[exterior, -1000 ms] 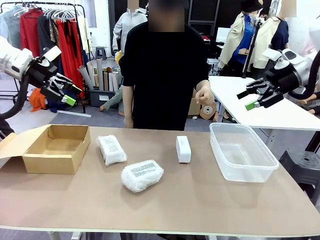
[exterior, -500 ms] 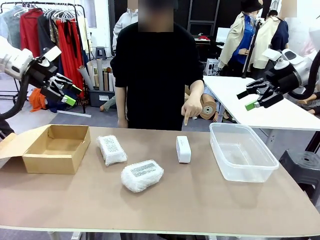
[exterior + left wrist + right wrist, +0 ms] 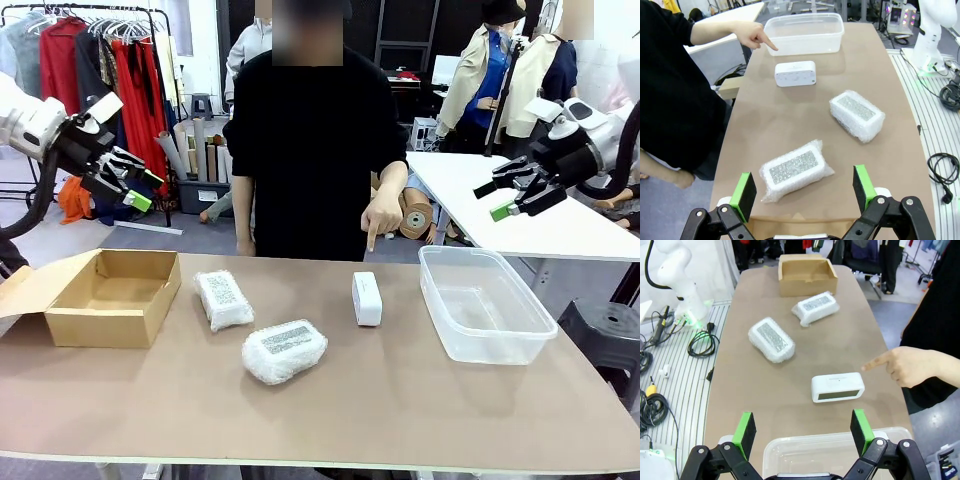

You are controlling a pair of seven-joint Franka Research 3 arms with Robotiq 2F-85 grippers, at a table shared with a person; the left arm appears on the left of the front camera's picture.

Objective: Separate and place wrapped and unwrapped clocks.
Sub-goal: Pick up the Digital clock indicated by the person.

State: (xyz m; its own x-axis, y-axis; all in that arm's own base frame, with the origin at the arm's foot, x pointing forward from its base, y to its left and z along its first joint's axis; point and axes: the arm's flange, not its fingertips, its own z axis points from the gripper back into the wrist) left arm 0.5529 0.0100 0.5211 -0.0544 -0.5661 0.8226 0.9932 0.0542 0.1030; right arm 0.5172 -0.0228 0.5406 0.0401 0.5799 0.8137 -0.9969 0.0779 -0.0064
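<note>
Closest on the brown surface [image 3: 400, 400] lies one wrapped clock [image 3: 284, 351], a puffy white bundle with its label up. A bit farther sits the other wrapped clock [image 3: 223, 299], near the open cardboard box [image 3: 115, 327]. The bare white clock [image 3: 367, 298] sits between the bundles and the clear plastic tub [image 3: 495, 345]. None of them touch. Past the bare clock, the person's hand [image 3: 382, 215] points down at it from above. The left end effector [image 3: 143, 188] and the right end effector [image 3: 492, 200] hang high at the two sides, fingers wide apart, holding nothing. If an arm drops for the bare clock while that finger is there, it might bump the hand. The bubble wrap looks soft and slippery, so a bundle could slide out of a loose pinch. The left wrist view shows little dots on one side of the bare clock. The right wrist view shows its smooth screen side. The front view shows neither clearly.
</note>
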